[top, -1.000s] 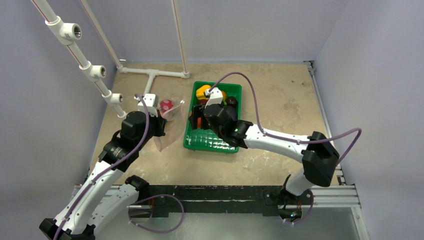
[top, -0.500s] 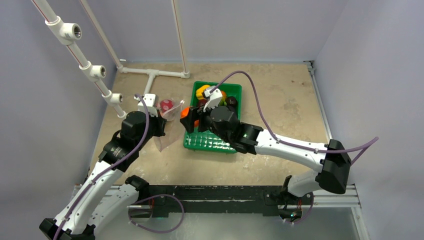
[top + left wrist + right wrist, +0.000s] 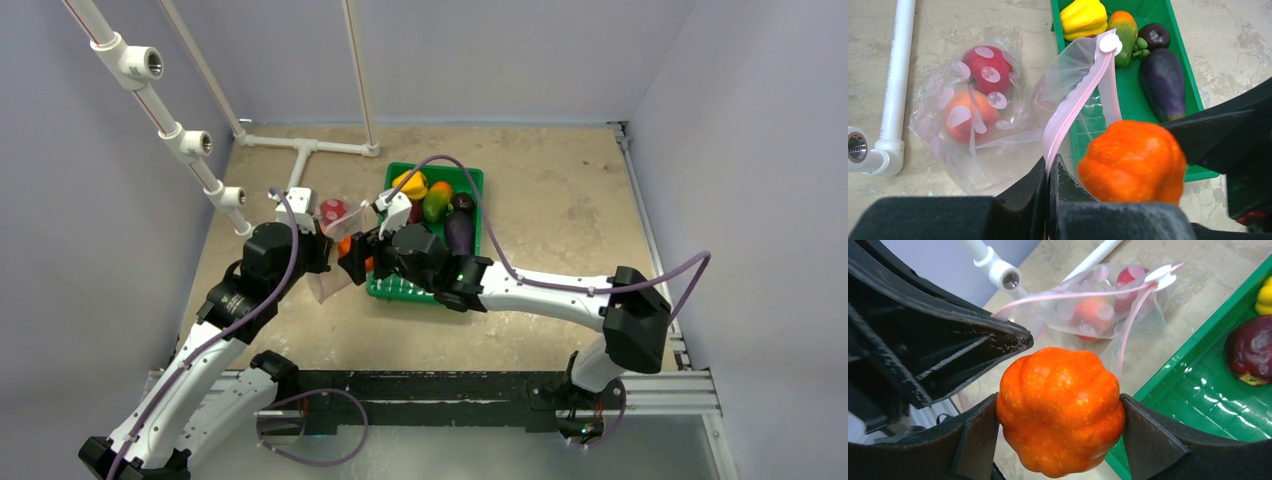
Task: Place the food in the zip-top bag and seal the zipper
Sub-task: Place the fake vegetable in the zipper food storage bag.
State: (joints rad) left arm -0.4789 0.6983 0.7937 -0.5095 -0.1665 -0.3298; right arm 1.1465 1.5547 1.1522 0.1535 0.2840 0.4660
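My left gripper is shut on the pink zipper and holds the clear zip-top bag with its mouth lifted. A red tomato and a peach lie inside the bag. My right gripper is shut on the ribbed orange vegetable and holds it in the air beside the bag's mouth, left of the green tray. The tray holds the yellow pepper, green-orange pepper, dark red piece and purple eggplant.
White PVC pipes run along the table's back left, and one lies just left of the bag. Pipe fittings stick out from the left wall. Grey walls close in three sides.
My right gripper has lifted the ribbed orange vegetable out of the tray and carried it left to the bag's mouth. The left arm has stayed still, holding the bag.
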